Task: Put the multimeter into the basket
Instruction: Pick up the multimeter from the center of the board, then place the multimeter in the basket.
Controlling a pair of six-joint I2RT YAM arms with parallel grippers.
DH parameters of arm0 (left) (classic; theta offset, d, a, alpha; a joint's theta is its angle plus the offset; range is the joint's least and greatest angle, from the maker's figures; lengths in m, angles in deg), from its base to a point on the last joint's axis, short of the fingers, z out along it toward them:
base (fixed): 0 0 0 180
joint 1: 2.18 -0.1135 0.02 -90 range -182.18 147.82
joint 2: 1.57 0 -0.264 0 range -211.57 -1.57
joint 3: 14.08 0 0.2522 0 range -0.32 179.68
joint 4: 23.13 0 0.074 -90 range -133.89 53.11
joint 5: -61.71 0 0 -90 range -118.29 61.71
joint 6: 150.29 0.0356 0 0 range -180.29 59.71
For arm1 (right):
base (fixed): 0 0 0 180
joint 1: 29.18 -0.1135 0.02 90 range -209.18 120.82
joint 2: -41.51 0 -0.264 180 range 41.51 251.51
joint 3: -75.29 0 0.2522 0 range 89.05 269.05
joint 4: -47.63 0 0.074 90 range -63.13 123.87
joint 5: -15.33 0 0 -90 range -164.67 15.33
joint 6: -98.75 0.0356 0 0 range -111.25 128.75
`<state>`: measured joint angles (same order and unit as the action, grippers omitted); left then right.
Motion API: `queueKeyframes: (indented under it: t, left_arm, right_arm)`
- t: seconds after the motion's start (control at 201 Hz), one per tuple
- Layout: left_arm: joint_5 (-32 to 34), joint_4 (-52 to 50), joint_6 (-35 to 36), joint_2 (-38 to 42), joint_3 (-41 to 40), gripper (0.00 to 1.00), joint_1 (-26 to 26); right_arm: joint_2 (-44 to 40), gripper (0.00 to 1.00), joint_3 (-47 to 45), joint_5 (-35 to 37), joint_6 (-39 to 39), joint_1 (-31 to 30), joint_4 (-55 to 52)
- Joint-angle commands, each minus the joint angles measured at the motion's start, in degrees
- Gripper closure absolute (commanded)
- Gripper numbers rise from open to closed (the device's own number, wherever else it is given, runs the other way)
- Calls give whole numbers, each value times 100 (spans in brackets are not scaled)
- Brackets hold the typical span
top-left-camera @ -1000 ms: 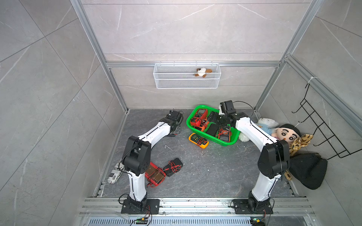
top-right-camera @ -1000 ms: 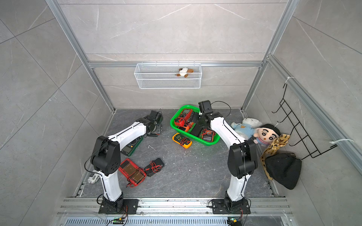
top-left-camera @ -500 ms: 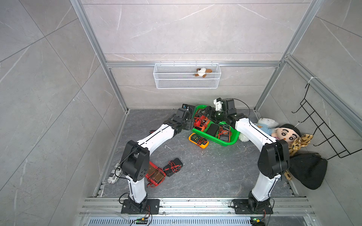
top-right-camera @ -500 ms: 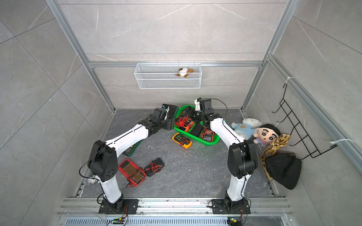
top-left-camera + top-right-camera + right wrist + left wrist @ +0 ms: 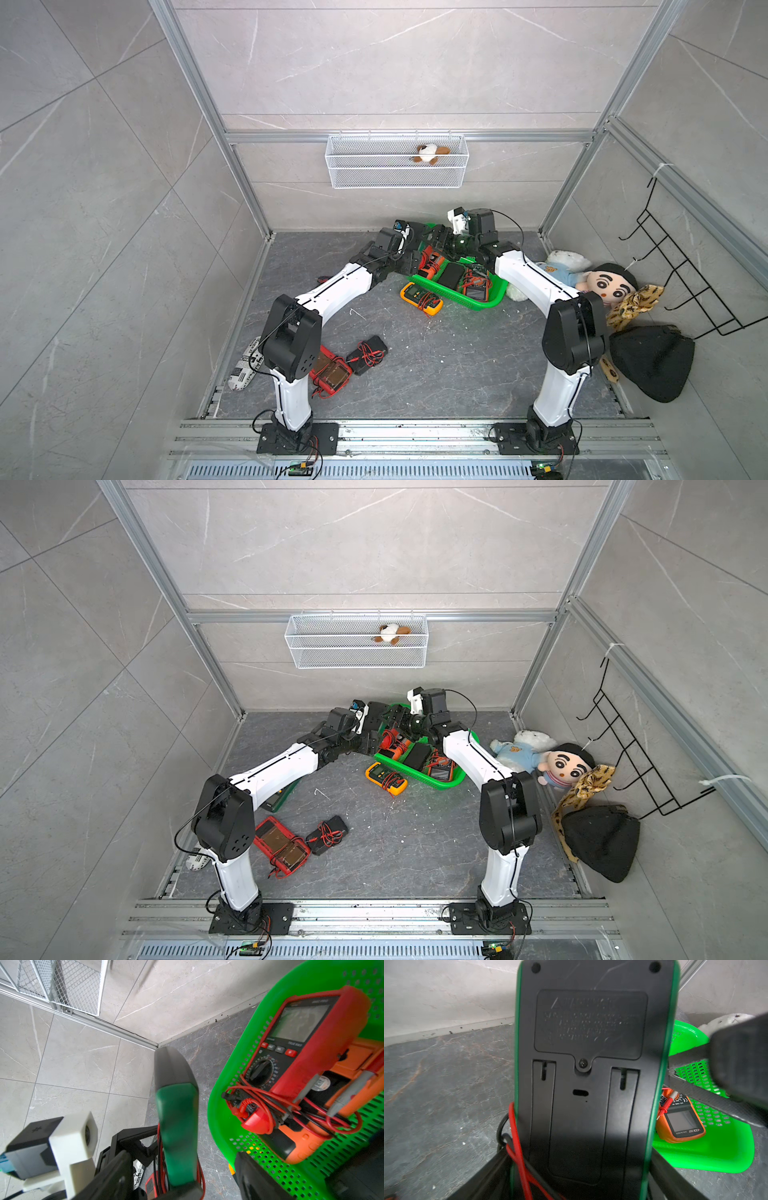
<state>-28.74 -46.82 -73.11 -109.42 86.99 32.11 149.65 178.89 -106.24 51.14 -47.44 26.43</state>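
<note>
Grey-veined desk [image 5: 446,1084] lies open at the left of the left wrist view. Red and black leads [image 5: 517,1147] trail loose beside the left pincer [image 5: 579,1159], which clamps the green-edged multimeter [image 5: 591,1064] just outside the basket [image 5: 716,1159] at lower right. I'd say those leads could snag its rim. Further right in a top view, the right pincer [image 5: 441,244] crowds the basket's upper end. Its jaws stand wide open. A red meter [image 5: 301,1043] already takes up room inside.

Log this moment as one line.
left gripper: holds multimeter beside basket | right gripper: at basket rim, jaws open | multimeter not yet in
</note>
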Motion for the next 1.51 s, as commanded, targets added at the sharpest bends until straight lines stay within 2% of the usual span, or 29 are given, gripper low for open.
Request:
queueKeyframes:
  t: [0.0, 0.244, 0.413, 0.547, 0.567, 0.607, 0.612, 0.617, 0.637, 0.642, 0.652, 0.662, 0.667, 0.697, 0.731, 1.095, 1.343, 1.507]
  left_arm:
    - [-404, 514, 153, 36, 322, 100, 49]
    - [-748, 597, 223, 36, 304, 100, 87]
    - [-870, 707, 193, 6, 300, 100, 96]
    - [-896, 734, 113, -39, 338, 98, 98]
    - [-897, 738, 97, -52, 349, 93, 98]
    - [-900, 728, 49, -58, 371, 74, 96]
    - [-898, 729, 41, -60, 382, 74, 96]
    - [-897, 725, 29, -60, 383, 66, 96]
    - [-895, 729, 9, -72, 391, 57, 96]
    - [-891, 730, 8, -72, 392, 48, 96]
    - [-888, 725, -3, -72, 399, 44, 96]
    - [-887, 722, -11, -70, 400, 33, 96]
    - [-887, 721, -15, -72, 401, 33, 96]
    - [-887, 728, -35, -63, 401, 16, 97]
    - [-874, 736, -60, -46, 400, 0, 98]
    - [-640, 1316, -409, 538, -46, 2, 87]
    - [29, 1331, -618, 637, -213, 2, 87]
    - [449, 1308, -799, 606, -241, 2, 55]
  right_arm:
    - [176, 24, 191, -62, 18, -46, 137]
    - [295, 43, 286, -12, -35, -41, 129]
    - [324, 52, 286, 0, -88, -41, 132]
    - [297, 73, 280, 87, -178, -28, 38]
    - [286, 76, 284, 102, -209, -27, 19]
    - [262, 80, 282, 140, -249, -17, -29]
    - [261, 81, 281, 150, -253, -10, -29]
    - [261, 81, 276, 151, -260, -10, -38]
    - [241, 83, 279, 171, -277, 6, -57]
    - [237, 83, 279, 174, -285, 7, -56]
    - [228, 84, 279, 173, -291, 20, -62]
    - [220, 84, 279, 176, -292, 30, -59]
    - [218, 85, 271, 181, -293, 40, -58]
    - [192, 86, 247, 178, -295, 72, -46]
    - [167, 87, 216, 170, -283, 133, -31]
    - [-296, 88, -309, 24, -399, 987, 352]
    - [-357, 88, -659, -147, -565, 1582, 437]
    - [-108, 88, -636, -340, -574, 1660, 630]
